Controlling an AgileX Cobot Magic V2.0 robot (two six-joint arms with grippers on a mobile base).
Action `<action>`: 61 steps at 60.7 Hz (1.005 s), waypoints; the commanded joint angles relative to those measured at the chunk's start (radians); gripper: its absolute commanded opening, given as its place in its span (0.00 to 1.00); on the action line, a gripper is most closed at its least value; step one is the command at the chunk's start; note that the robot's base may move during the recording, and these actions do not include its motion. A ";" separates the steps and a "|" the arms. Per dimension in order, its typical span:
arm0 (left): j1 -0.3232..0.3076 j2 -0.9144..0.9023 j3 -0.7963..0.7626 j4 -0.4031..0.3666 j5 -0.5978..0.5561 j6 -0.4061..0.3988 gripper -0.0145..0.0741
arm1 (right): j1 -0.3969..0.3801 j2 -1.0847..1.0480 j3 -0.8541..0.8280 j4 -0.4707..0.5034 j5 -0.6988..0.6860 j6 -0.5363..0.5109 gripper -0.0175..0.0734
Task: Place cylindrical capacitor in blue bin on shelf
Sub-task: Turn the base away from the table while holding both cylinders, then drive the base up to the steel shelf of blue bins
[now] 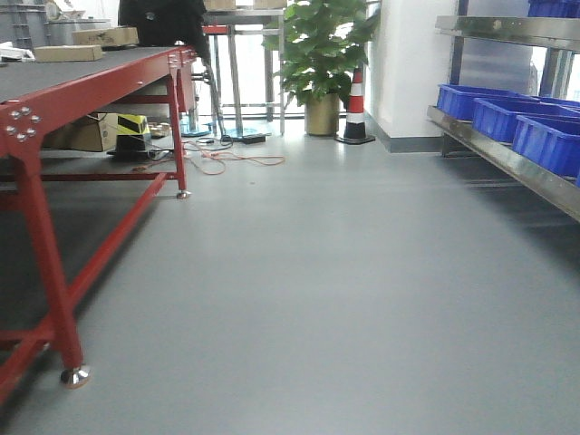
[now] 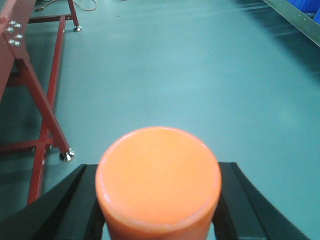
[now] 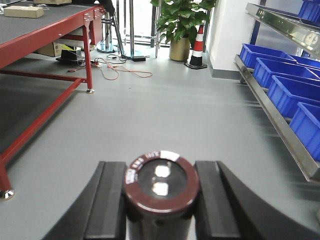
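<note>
Left of the fingers, a red steel-framed table [image 1: 100,86] stands on smooth grey floor [image 1: 317,272]. The left gripper [image 2: 158,212] clasps a glossy orange cylinder [image 2: 158,172]. The right gripper [image 3: 160,202] grips the stubby dark brown cylindrical capacitor [image 3: 161,182] upright between its fingers, which I judge to be the carrying step. The next move calls for swinging right to the stainless-steel shelf [image 3: 272,107] and reaching over a blue plastic bin [image 3: 292,90].

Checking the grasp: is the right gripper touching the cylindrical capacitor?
Touching. Right wrist view: the right gripper presses its fingers against both sides of the dark brown cylindrical capacitor.
</note>
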 commanded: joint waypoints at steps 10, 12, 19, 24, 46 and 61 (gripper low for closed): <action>-0.007 -0.005 -0.007 -0.001 -0.015 -0.001 0.04 | 0.000 -0.003 -0.009 -0.007 -0.023 -0.005 0.08; -0.007 -0.005 -0.007 -0.001 -0.017 -0.001 0.04 | 0.000 -0.003 -0.009 -0.007 -0.023 -0.005 0.08; -0.007 -0.005 -0.007 -0.001 -0.017 -0.001 0.04 | 0.000 -0.003 -0.009 -0.007 -0.023 -0.005 0.08; -0.007 -0.005 -0.007 -0.001 -0.017 -0.001 0.04 | 0.000 -0.003 -0.009 -0.007 -0.023 -0.005 0.08; -0.007 -0.005 -0.007 -0.001 -0.017 -0.001 0.04 | 0.000 -0.003 -0.009 -0.007 -0.023 -0.005 0.08; -0.007 -0.005 -0.007 -0.001 -0.017 -0.001 0.04 | 0.000 -0.003 -0.009 -0.007 -0.023 -0.005 0.08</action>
